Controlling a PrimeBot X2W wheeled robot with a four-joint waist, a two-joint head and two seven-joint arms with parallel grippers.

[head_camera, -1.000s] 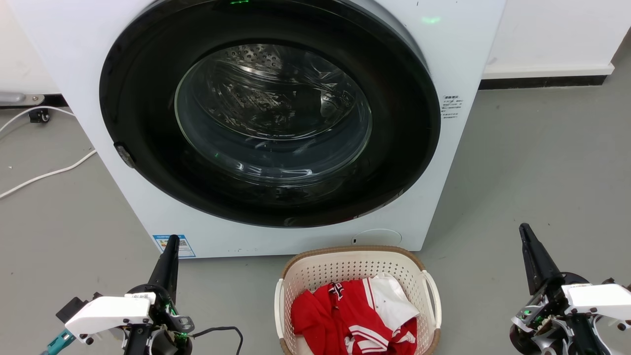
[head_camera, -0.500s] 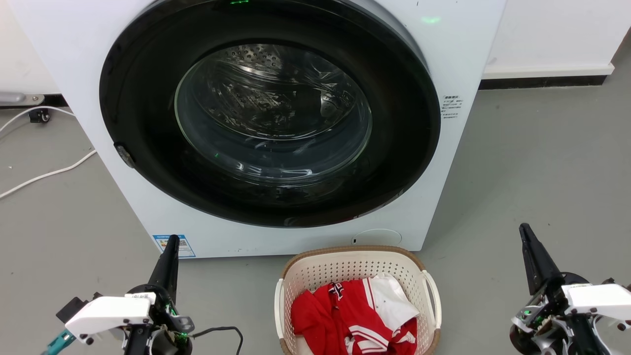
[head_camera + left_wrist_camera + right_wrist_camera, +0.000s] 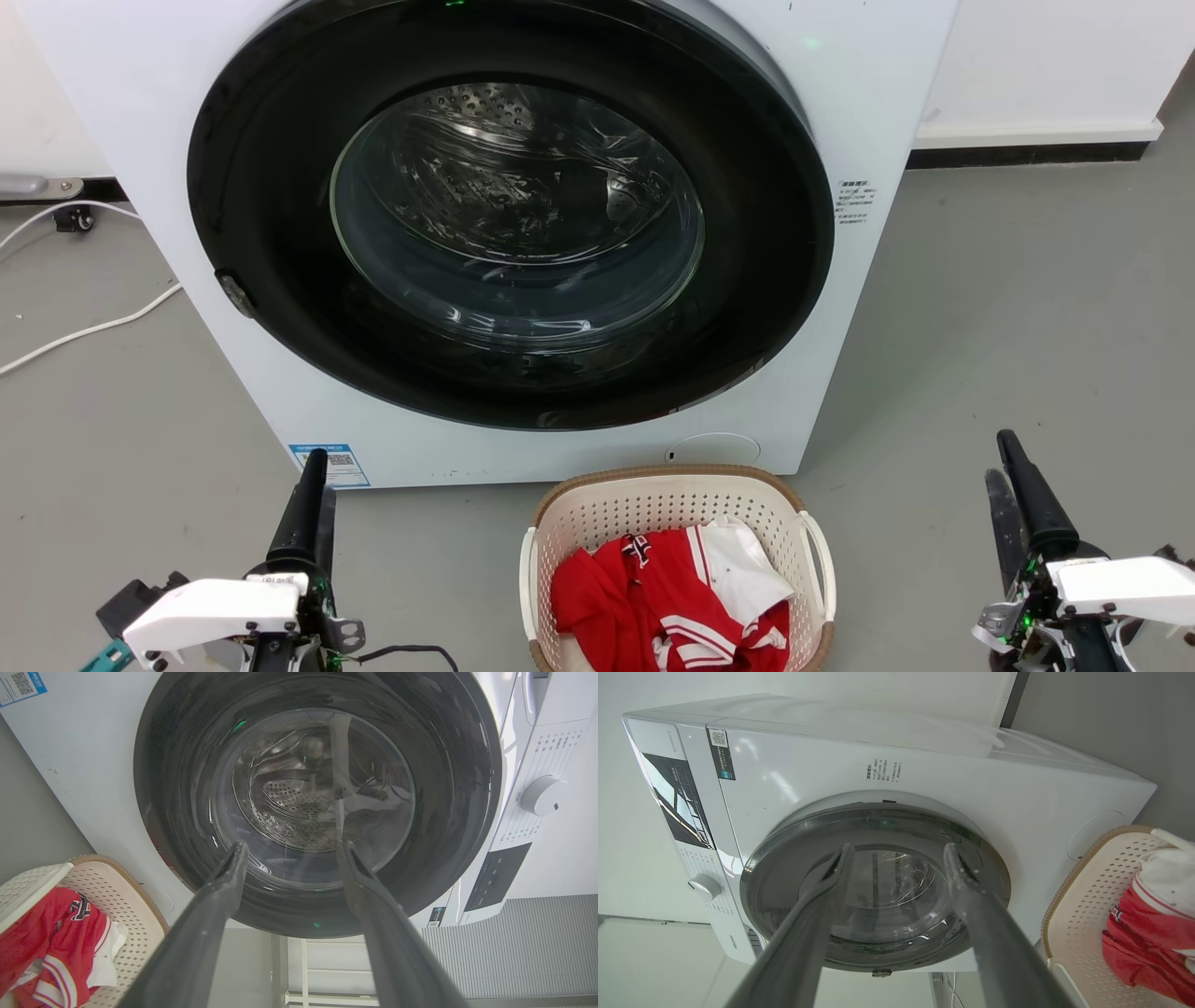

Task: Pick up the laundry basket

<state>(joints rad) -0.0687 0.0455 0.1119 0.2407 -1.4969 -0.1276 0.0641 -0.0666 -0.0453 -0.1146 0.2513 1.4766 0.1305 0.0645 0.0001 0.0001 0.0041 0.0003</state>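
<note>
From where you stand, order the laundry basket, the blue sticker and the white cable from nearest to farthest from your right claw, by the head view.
1. Laundry basket, just left of the right claw.
2. Blue sticker, low on the washer, beyond the basket.
3. White cable, at the far left.

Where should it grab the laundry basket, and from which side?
By its white loop handles: left handle with the left hand, right handle with the right hand, each coming in from its own outer side. The laundry basket sits upright, the loops stand clear of the side rims, clothes lie inside and the washer stands close behind the far rim.
</note>
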